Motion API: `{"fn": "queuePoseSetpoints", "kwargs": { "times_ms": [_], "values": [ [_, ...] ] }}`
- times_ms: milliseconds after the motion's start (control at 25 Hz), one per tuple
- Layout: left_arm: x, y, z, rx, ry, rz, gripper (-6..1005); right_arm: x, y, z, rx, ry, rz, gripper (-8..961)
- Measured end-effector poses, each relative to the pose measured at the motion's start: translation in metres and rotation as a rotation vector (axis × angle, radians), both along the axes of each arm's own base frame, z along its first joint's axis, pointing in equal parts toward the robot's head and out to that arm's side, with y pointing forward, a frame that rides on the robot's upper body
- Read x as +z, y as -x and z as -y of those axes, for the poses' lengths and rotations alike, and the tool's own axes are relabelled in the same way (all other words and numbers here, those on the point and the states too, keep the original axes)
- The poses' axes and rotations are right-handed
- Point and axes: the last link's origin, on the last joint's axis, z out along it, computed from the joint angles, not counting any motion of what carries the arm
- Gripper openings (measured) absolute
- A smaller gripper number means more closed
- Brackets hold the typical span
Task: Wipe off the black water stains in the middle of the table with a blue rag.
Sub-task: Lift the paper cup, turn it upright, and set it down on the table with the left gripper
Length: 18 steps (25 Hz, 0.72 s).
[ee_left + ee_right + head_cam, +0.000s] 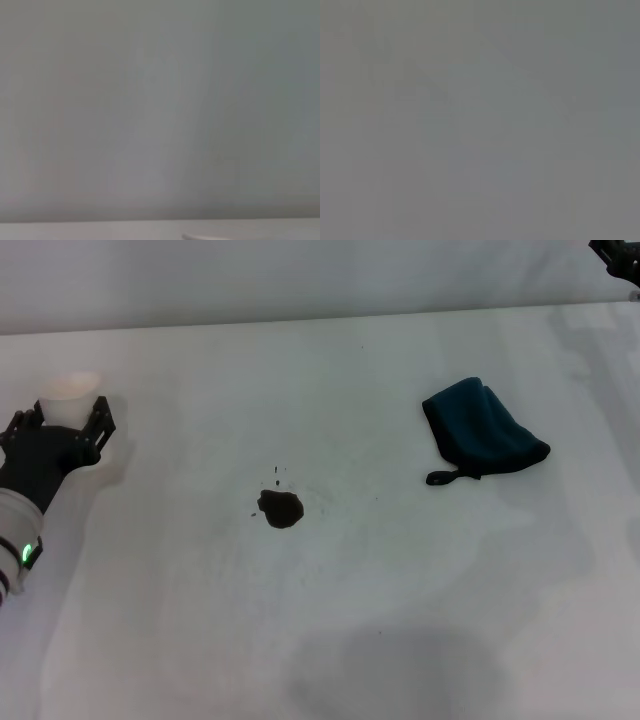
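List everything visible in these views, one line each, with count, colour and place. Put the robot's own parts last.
black water stains: one blotch with a few tiny specks just beyond it, black-brown, middle of the table.
blue rag: one, dark teal-blue, folded, lying right of the stains and apart from them, a small dark loop tag at its near edge.
white paper cup: one, white, far left of the table, between the left gripper's fingers.
table: one, plain white, filling the head view.
left gripper: one, black, at the far left, closed around the cup.
right gripper: one, black, only a piece showing at the far right corner, parked.
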Motion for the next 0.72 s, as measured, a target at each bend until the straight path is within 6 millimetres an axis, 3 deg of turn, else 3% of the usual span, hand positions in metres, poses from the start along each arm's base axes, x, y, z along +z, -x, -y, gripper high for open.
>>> {"fn": "queuePoseSetpoints", "kwargs": {
  "times_ms": [720],
  "values": [
    [-0.005, 0.012, 0.022, 0.028, 0.007, 0.020, 723, -0.001, -0.002, 0.002, -0.002, 0.003, 0.001, 870]
  ]
}}
